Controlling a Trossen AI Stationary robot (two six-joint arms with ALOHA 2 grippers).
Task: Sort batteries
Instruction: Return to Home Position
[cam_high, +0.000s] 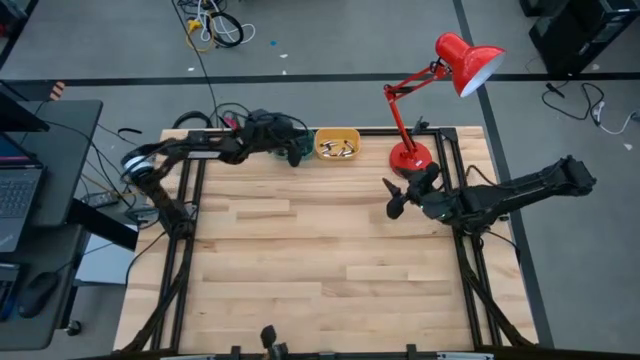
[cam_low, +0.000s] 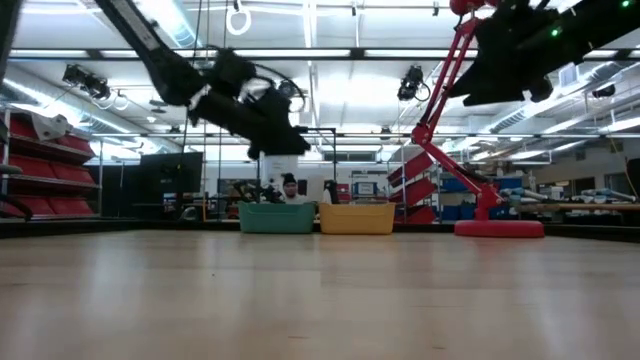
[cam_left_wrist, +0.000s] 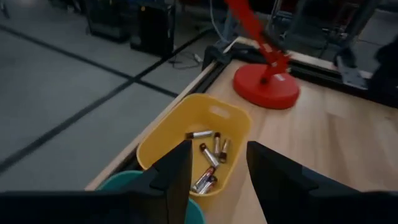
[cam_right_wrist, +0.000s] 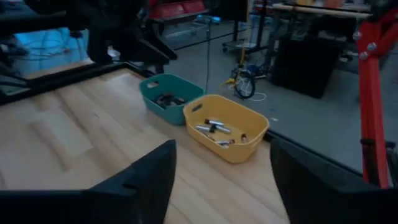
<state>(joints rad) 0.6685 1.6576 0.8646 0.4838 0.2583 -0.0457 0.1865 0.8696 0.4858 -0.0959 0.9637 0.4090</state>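
Nothing lies loose on the bench (cam_high: 320, 270), so the sorting looks finished. The right pincer (cam_right_wrist: 221, 168) hangs wide and empty above its right side. Farther off, the left pincer (cam_left_wrist: 217, 168), parted and empty, hovers over the teal bin (cam_right_wrist: 163, 113); batteries (cam_left_wrist: 208, 163) lie there and in the yellow bin (cam_left_wrist: 155, 146)

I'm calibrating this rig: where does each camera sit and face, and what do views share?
High view: overhead, looking straight down at the table; left gripper beside the yellow bin, right gripper near the lamp.
Low view: tabletop height, level toward the teal bin; left arm, right arm overhead.
Left wrist view: on the left arm, over the batteries, past its open fingers.
Right wrist view: on the right arm, facing both bins past its open fingers.
Shared: all four show the yellow bin.
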